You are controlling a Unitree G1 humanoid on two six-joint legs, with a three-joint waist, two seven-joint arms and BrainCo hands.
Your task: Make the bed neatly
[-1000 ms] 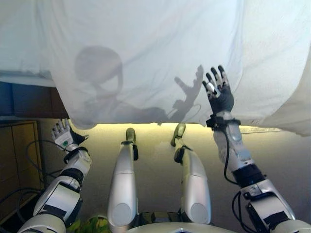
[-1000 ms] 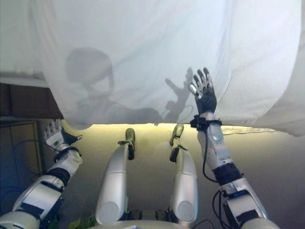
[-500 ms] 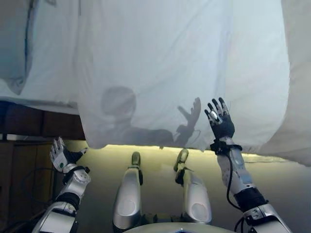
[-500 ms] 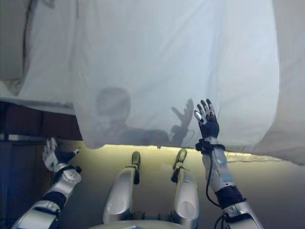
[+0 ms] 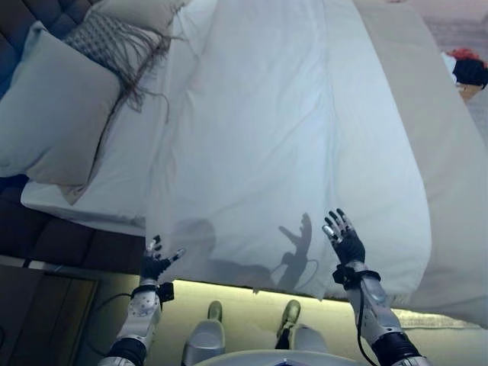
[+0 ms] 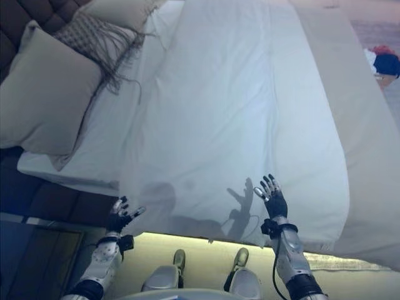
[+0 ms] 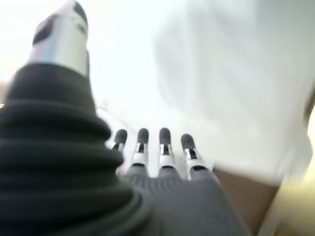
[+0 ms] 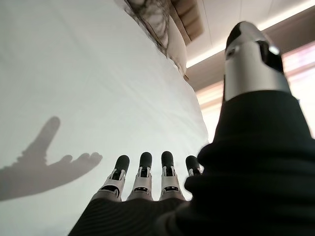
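Note:
A white duvet (image 5: 290, 137) lies spread over the bed, and its near edge hangs down the side in front of me. A large white pillow (image 5: 53, 114) and a grey fringed cushion (image 5: 114, 46) lie at the head end on the left. My left hand (image 5: 155, 263) is open and empty, just off the duvet's near left corner. My right hand (image 5: 347, 244) is open and empty, fingers spread, held up before the hanging edge. Both wrist views show straight fingers, the left ones (image 7: 152, 152) and the right ones (image 8: 142, 177), facing white cloth.
A beige cover (image 5: 450, 152) lies along the bed's right side under the duvet. A dark tufted headboard (image 5: 23, 15) stands at the far left and a dark bed base (image 5: 69, 244) runs below the mattress. A red and dark object (image 5: 467, 67) sits beyond the bed at far right.
The whole picture has shifted: the camera now takes in the full bed with pillows and headboard. Both hands stay open and empty near the hanging edge.

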